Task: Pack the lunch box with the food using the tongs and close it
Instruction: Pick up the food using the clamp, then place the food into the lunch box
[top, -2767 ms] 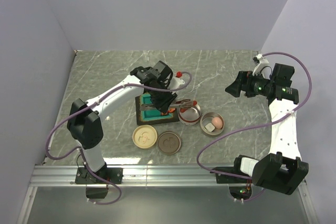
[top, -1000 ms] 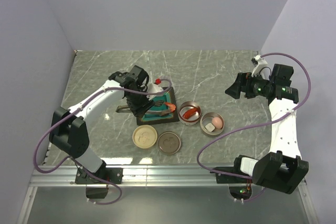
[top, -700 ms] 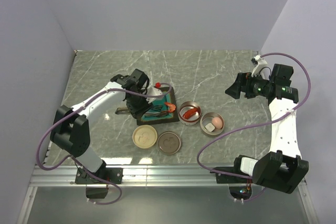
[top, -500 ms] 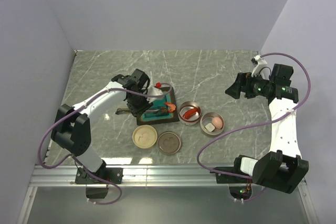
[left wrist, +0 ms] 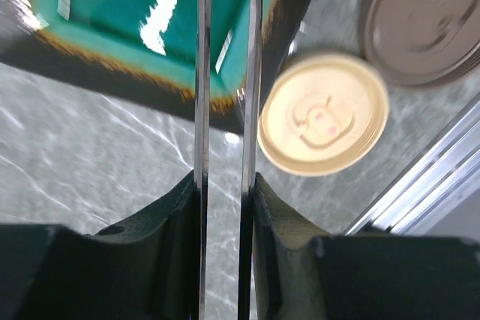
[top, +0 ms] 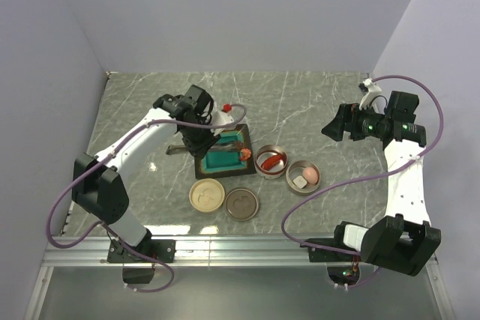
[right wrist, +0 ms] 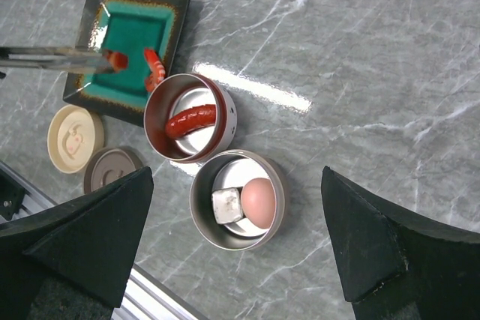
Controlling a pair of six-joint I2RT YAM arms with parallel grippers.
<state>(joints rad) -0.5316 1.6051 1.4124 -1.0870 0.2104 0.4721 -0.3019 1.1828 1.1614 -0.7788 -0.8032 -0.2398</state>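
The left arm reached out low over the table, its left gripper (left wrist: 225,185) squeezing the tongs (left wrist: 201,73), whose arms stood nearly together, tips at a small red piece (right wrist: 114,58) over the teal tray (right wrist: 127,35). A shrimp (right wrist: 154,69) lay at the tray's right edge. Right of it, the red-rimmed tin (right wrist: 225,106) held a sausage (right wrist: 191,120). The next tin (right wrist: 277,185) held a white cube (right wrist: 225,205) and pink egg (right wrist: 257,201). At far right, the raised right gripper (right wrist: 238,177) gaped wide, holding nothing.

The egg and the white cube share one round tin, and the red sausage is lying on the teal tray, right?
Not quite. The sausage lies in the second round tin, the red-rimmed one next to the tray, not on the tray itself. The egg and the white cube do share the other tin. The right wrist view shows it.
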